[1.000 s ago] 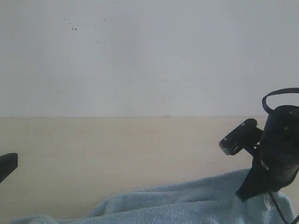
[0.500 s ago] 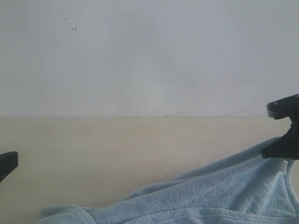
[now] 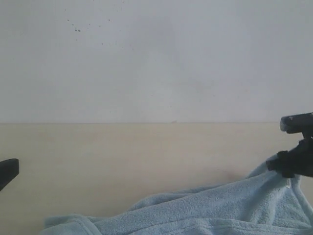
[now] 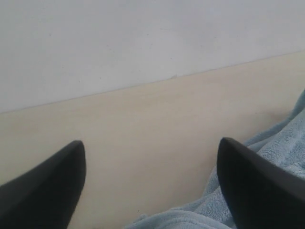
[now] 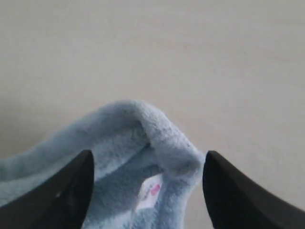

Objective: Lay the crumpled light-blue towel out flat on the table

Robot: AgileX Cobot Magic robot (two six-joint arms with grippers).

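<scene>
The fluffy pale-blue terry towel (image 3: 210, 210) lies bunched on the smooth cream counter (image 3: 122, 156), its tagged corner between the parted, unclamped jaws of the right gripper (image 5: 147, 157); the left gripper (image 4: 151, 141), jaws also parted, hovers farther off.

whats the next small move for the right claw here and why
Likely lower the right claw onto the towel: its jaws stand open either side of the corner with the white tag, gripping nothing, with bare table beyond. Getting lower first should help it grasp the cloth.
</scene>
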